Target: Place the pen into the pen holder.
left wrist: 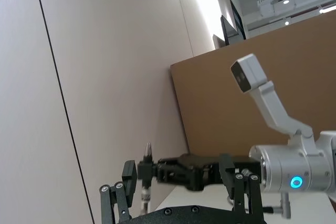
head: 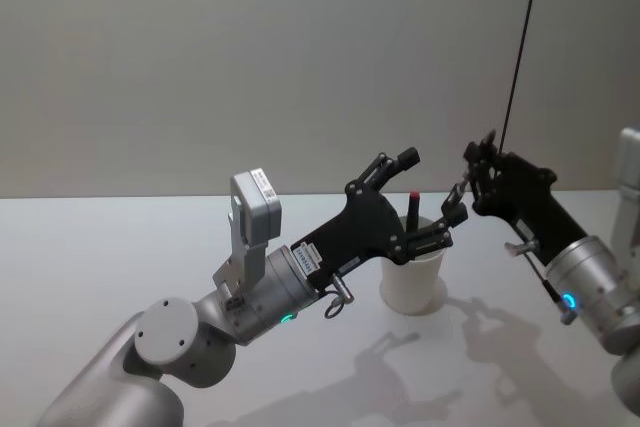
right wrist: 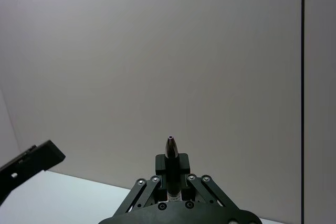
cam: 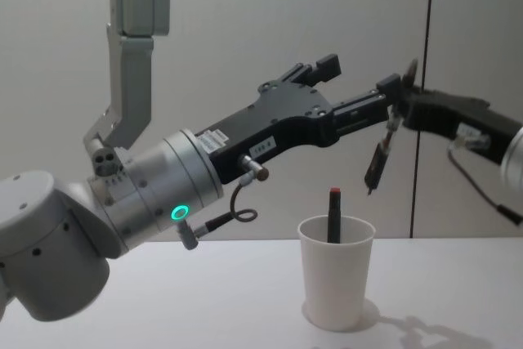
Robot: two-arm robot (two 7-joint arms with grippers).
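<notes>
I had the dark, slim pen (cam: pixel 381 156) pinched in the right gripper (cam: pixel 398 97), fingers closed on its upper part, so it hung tip-up above the plain white tapered paper cup (cam: pixel 336 282) and a little to its right. The cup stood upright on the white table (head: pixel 120 247), already holding one red-capped dark pen (cam: pixel 333 213) that leaned against its far rim. The left gripper (cam: pixel 343 91) hovered above the cup too, its fingers spread and holding nothing, one fingertip close beside the right gripper's.

As I judged it, the pen was not yet over the mouth. To do the step well I needed to bring it across until its lower end sat over the open part of the cup, clear of the red-capped pen, lower it inside the rim before letting go, and keep the left arm from crowding that path.
</notes>
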